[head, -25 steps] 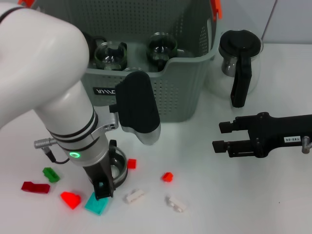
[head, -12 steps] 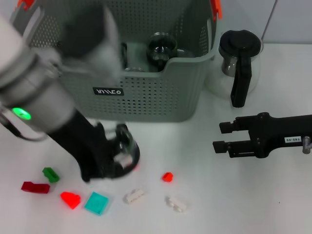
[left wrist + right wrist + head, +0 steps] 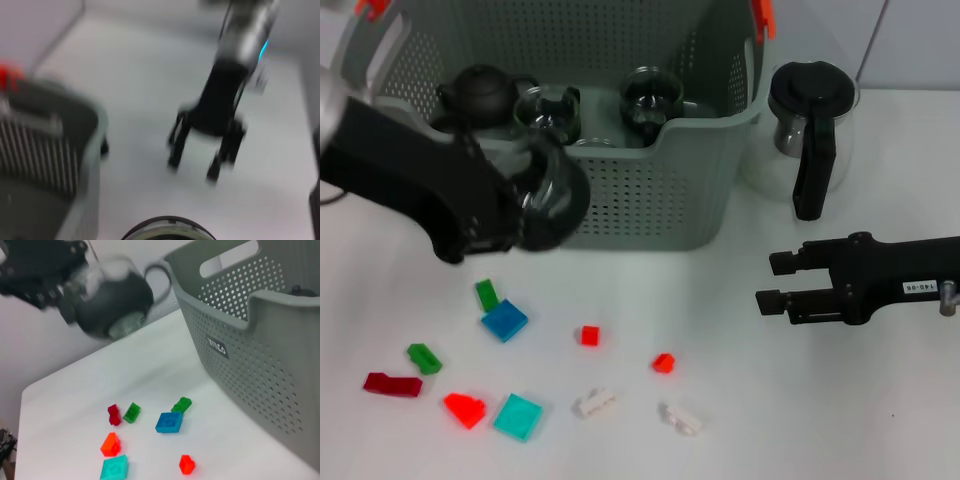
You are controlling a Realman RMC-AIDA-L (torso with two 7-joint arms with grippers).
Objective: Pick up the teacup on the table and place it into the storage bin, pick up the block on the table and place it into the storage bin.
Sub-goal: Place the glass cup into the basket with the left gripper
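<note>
My left gripper (image 3: 520, 215) is shut on the glass teacup (image 3: 552, 188) and holds it in the air, just in front of the storage bin's near wall (image 3: 650, 190). The right wrist view shows that teacup (image 3: 114, 302) lifted beside the grey perforated storage bin (image 3: 260, 345). Its rim (image 3: 169, 230) shows in the left wrist view. Several blocks lie on the table below: a blue one (image 3: 505, 321), a green one (image 3: 486, 294), a teal one (image 3: 518, 416) and small red ones (image 3: 588, 335). At the right, my right gripper (image 3: 772, 280) rests open over the table.
Inside the bin stand a black teapot (image 3: 480, 90) and glass cups (image 3: 653, 95). A glass pitcher (image 3: 810, 130) with a black handle stands right of the bin. White blocks (image 3: 593, 402), a dark red block (image 3: 392, 384) and another green one (image 3: 423, 357) lie near the front edge.
My left arm has lifted the teacup off the table from among the blocks, up and back toward the bin's front. A green and a blue block now show. The right arm has not moved.
</note>
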